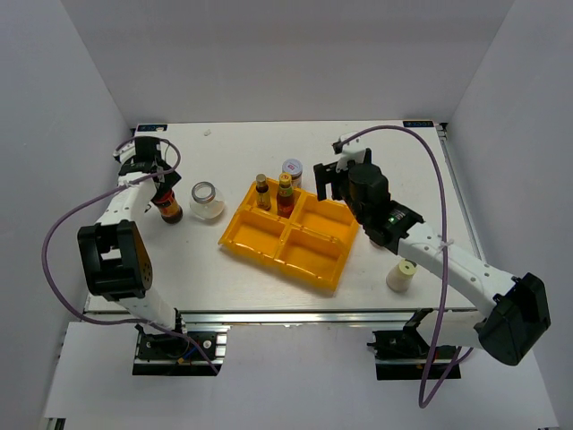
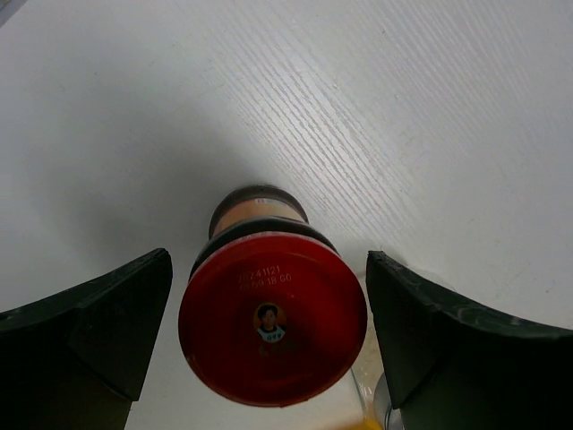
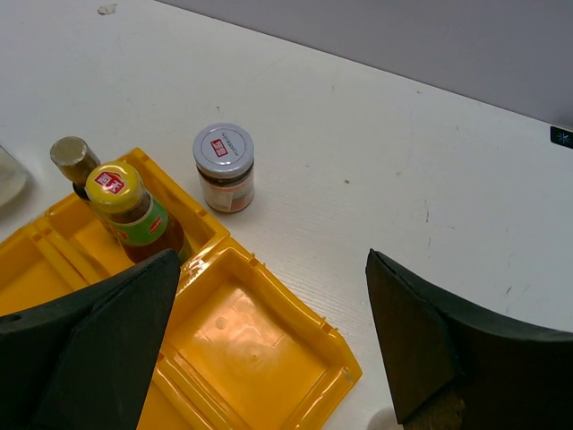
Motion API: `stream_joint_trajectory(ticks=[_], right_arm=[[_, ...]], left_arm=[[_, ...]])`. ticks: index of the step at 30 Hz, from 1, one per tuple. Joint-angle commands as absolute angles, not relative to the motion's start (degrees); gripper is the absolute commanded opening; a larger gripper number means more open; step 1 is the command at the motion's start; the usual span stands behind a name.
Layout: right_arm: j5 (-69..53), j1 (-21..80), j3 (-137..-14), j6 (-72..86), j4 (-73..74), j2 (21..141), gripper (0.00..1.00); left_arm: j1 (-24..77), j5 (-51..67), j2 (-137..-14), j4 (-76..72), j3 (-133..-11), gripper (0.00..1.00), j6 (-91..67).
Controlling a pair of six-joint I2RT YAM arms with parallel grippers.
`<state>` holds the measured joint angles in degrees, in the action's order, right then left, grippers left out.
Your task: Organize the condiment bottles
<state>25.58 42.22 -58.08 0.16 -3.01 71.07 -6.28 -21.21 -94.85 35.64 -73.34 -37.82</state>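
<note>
A red-capped jar (image 1: 168, 209) stands on the table at the left. My left gripper (image 1: 160, 182) hangs open just above it; in the left wrist view the red cap (image 2: 272, 331) sits between the two fingers with a gap on each side. A clear glass jar with white contents (image 1: 206, 199) stands to its right. Two slim bottles (image 1: 262, 191) (image 1: 285, 194) stand in the far-left compartment of the yellow tray (image 1: 304, 260). A silver-lidded jar (image 1: 292, 170) stands behind the tray. My right gripper (image 1: 328, 182) is open and empty above the tray's far-right compartment (image 3: 255, 345). A pale-yellow-capped bottle (image 1: 402, 275) stands at the right.
The right wrist view shows the silver-lidded jar (image 3: 224, 167) on bare table beyond the tray corner, and the two slim bottles (image 3: 134, 215) (image 3: 73, 159) close together. Three tray compartments hold nothing. No pink-capped bottle is in view. Grey walls close in the table.
</note>
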Motion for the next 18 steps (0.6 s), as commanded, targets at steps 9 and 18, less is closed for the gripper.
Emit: stream_joint_trajectory(ticks=[9, 18], right_arm=[[28.2, 41.4, -55.2, 2.0, -4.1, 68.2, 0.89], [29.4, 41.3, -54.1, 2.5, -3.1, 66.5, 0.89]], left_arm=[[-6.6, -19.8, -96.0, 35.3, -76.3, 0.73, -36.2], [-6.6, -19.1, -94.1, 37.0, -76.2, 0.11, -36.5]])
